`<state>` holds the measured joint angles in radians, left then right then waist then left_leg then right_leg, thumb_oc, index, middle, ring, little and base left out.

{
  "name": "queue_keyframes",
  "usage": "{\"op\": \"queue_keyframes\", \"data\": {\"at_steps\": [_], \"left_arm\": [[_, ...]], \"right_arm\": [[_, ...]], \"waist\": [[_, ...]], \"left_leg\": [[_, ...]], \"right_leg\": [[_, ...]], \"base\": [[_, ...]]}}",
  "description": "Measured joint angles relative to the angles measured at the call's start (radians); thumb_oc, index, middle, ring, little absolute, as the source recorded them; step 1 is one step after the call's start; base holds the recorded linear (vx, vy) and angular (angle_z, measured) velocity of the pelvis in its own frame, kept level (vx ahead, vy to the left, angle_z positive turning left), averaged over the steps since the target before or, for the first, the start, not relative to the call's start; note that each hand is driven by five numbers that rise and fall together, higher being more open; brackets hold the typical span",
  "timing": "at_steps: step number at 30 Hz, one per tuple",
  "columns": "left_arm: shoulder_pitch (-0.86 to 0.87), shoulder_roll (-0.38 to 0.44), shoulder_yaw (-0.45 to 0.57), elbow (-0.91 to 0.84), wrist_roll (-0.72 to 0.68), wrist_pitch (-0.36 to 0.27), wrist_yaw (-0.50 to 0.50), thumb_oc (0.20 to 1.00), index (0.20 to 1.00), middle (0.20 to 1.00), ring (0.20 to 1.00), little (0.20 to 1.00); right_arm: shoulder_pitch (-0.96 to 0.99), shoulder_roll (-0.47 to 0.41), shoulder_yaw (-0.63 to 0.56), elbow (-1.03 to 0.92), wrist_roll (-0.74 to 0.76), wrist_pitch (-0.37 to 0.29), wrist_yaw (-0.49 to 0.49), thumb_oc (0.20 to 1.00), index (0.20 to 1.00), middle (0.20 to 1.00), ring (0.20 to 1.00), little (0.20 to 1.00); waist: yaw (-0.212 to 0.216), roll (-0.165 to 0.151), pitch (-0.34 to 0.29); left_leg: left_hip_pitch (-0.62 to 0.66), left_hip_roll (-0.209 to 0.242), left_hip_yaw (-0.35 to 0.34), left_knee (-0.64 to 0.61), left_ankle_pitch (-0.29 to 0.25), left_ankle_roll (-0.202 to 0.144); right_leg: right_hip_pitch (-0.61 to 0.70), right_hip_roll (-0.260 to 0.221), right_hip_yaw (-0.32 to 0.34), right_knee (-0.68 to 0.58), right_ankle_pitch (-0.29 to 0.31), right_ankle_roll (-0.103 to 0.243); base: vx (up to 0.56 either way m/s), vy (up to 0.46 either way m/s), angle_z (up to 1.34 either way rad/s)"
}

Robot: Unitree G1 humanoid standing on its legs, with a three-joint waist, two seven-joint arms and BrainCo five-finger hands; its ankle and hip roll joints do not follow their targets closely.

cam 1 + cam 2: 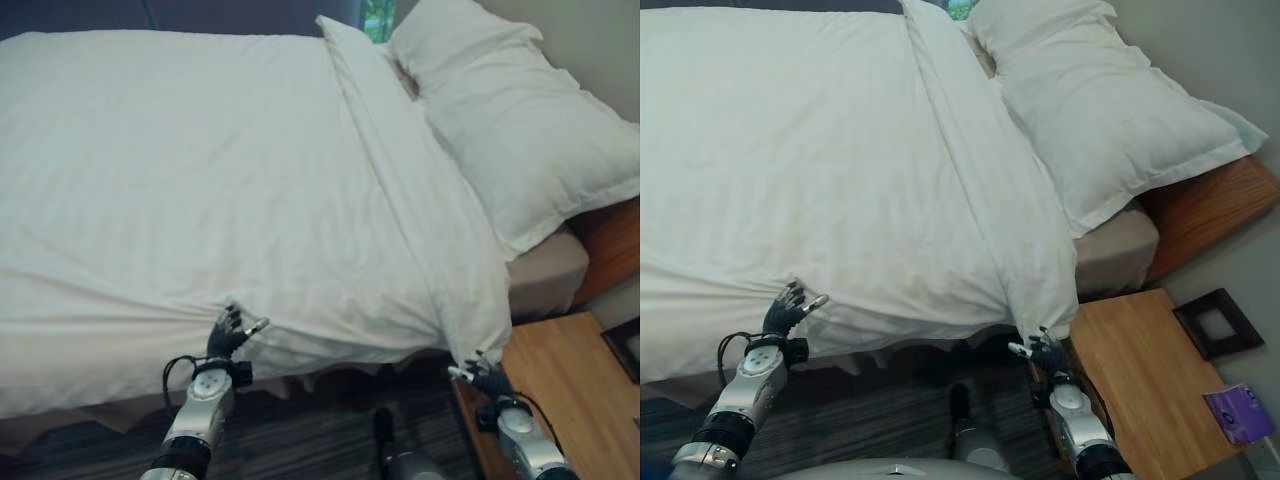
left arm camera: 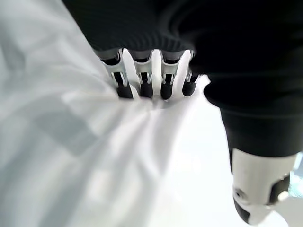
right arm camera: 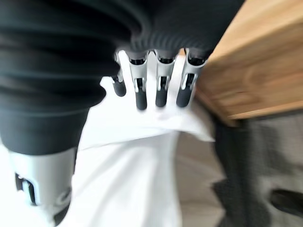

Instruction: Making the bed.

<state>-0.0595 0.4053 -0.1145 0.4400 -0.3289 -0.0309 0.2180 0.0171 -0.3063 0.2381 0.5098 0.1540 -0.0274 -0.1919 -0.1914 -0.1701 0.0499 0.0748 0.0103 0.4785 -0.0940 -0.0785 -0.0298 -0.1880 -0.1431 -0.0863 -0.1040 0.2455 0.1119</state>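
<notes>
Your left hand (image 1: pixel 229 335) had its fingers curled into the duvet (image 1: pixel 200 180) along its near edge. Your right hand (image 1: pixel 1045 352) was opening at the duvet's corner by the nightstand (image 1: pixel 1150 375); the folded band ran away from it toward the pillow (image 1: pixel 1090 110).

both eye views look down from the head over the bed (image 1: pixel 200 180); each wrist view peers close along its own fingers at the duvet (image 2: pixel 71 156).

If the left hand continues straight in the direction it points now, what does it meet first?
The left hand points up toward the bed and already grips the duvet at its near edge. Going on, it would probably push into that duvet and the mattress beneath; depth is unclear.
</notes>
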Motion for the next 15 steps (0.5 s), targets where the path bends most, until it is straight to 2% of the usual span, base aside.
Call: {"op": "queue_keyframes", "data": {"at_steps": [3, 5, 11, 15], "left_arm": [[0.019, -0.01, -0.001, -0.036, 0.019, 0.005, 0.003, 1.0, 1.0, 1.0, 1.0, 1.0], [0.037, -0.01, -0.001, -0.074, 0.02, 0.012, 0.002, 1.0, 1.0, 1.0, 1.0, 1.0], [0.096, -0.019, -0.006, -0.157, 0.029, 0.021, -0.003, 1.0, 1.0, 1.0, 1.0, 1.0], [0.098, -0.056, -0.01, -0.174, 0.029, 0.02, -0.004, 1.0, 1.0, 1.0, 1.0, 1.0]], "right_arm": [[0.011, -0.001, 0.005, -0.023, -0.038, 0.002, 0.002, 1.0, 1.0, 1.0, 1.0, 1.0], [0.035, 0.002, -0.001, -0.05, -0.041, -0.003, 0.003, 1.0, 1.0, 1.0, 1.0, 1.0], [0.073, 0.021, -0.002, -0.121, -0.019, -0.012, 0.012, 1.0, 1.0, 1.0, 1.0, 1.0], [0.062, 0.088, -0.031, -0.117, 0.147, -0.041, 0.037, 1.0, 1.0, 1.0, 1.0, 1.0]], "waist": [[0.003, -0.03, -0.009], [0.001, -0.037, -0.01], [-0.001, -0.023, 0.003], [-0.001, -0.001, 0.021]], "left_leg": [[-0.002, 0.002, -0.019, 0.0, 0.001, 0.001], [-0.001, 0.004, -0.026, 0.0, 0.002, 0.002], [0.016, 0.011, -0.027, 0.0, 0.002, 0.001], [0.031, 0.014, -0.027, 0.0, 0.001, -0.001]], "right_leg": [[0.002, -0.001, -0.011, 0.0, 0.0, 0.001], [0.006, -0.002, -0.016, 0.0, 0.0, 0.001], [0.022, 0.0, -0.021, 0.0, -0.003, 0.005], [0.038, 0.001, -0.021, -0.001, -0.005, 0.007]], "base": [[-0.02, 0.014, 0.15], [-0.02, 0.013, 0.09], [0.0, 0.006, -0.01], [0.0, 0.0, 0.0]]}}
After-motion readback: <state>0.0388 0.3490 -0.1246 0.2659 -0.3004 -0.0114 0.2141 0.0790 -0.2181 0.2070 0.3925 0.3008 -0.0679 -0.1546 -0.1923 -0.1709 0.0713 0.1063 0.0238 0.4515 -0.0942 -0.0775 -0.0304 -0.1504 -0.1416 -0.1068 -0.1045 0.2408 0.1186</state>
